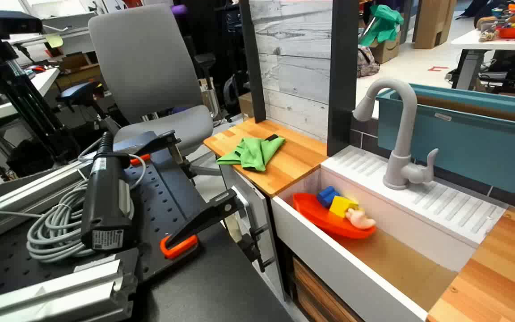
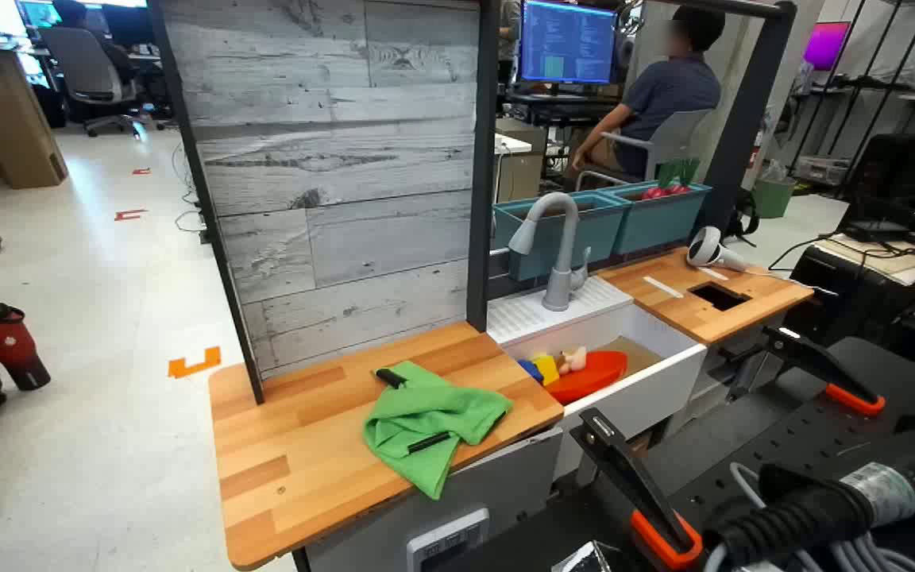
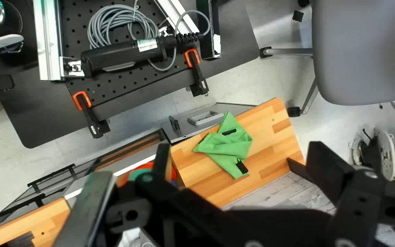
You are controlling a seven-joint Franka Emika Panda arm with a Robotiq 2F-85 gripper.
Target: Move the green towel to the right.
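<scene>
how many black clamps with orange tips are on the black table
2, both on the black table, along its edge facing the wooden counter. In the wrist view, the left clamp is farther from the gray chair, the right clamp nearer. Others may be hidden.
</scene>
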